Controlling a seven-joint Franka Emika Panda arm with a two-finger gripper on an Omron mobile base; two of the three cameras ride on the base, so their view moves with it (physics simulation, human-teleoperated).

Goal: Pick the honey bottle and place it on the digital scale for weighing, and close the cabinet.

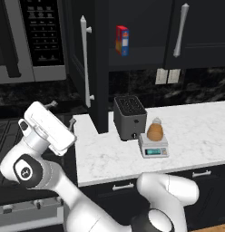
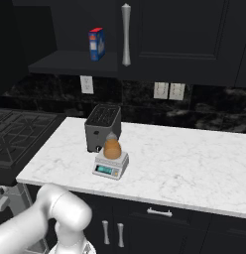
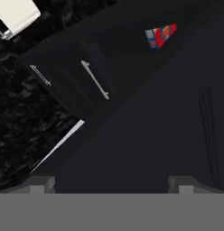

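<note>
1. Honey bottle (image 1: 155, 130): I see it standing upright on the digital scale (image 1: 153, 147), long axis vertical, pale cap up.
2. Scale: on the white counter (image 1: 196, 131), display facing the counter's front edge, just beside the dark toaster (image 1: 129, 118).
3. Cabinet (image 1: 85, 63): left door swung open; box (image 1: 122, 40) on its shelf.
4. Gripper (image 3: 112, 182): I read the fingers as spread wide, holding nothing, facing the dark door.

One bottle (image 1: 155, 131), scale (image 1: 153, 147), toaster (image 1: 129, 117), box (image 1: 122, 40).
</note>
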